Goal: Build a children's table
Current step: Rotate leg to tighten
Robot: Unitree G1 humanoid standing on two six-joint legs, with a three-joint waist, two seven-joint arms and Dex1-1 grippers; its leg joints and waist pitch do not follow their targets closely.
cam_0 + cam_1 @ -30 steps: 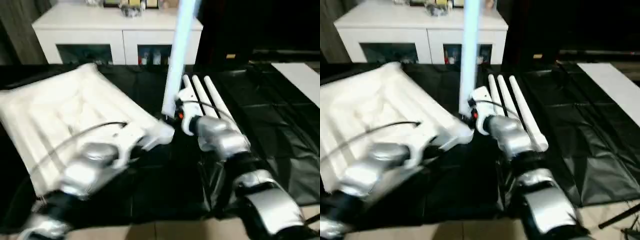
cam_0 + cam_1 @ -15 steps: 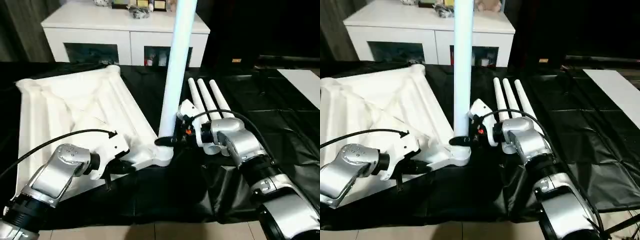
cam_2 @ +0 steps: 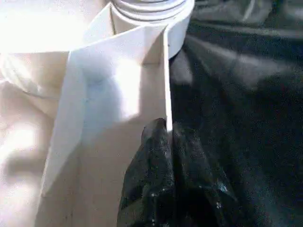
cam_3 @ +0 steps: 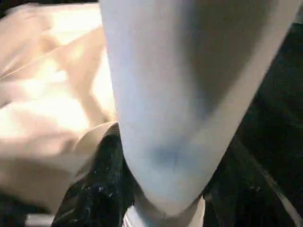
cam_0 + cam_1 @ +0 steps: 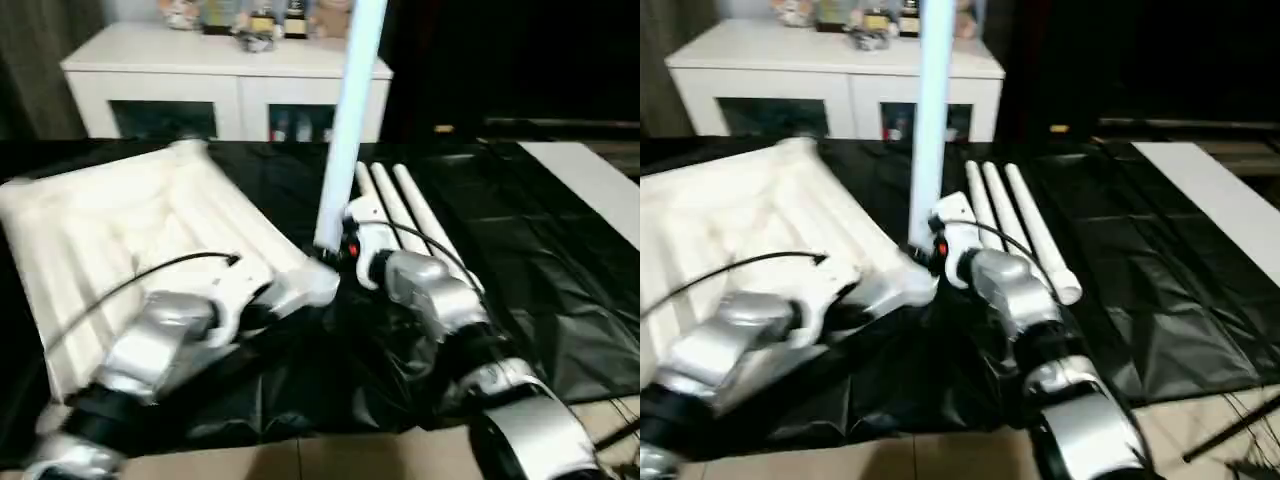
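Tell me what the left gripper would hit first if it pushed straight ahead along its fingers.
Probably the round corner socket of the white plastic tabletop: the left gripper, pinched shut on the thin edge rib, points along it toward that socket.

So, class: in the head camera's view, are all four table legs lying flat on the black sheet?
No: three legs lie side by side, while one leg stands upright at the tabletop's corner.

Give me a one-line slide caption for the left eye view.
Right gripper holds an upright leg at the tabletop corner; left gripper pinches its edge.
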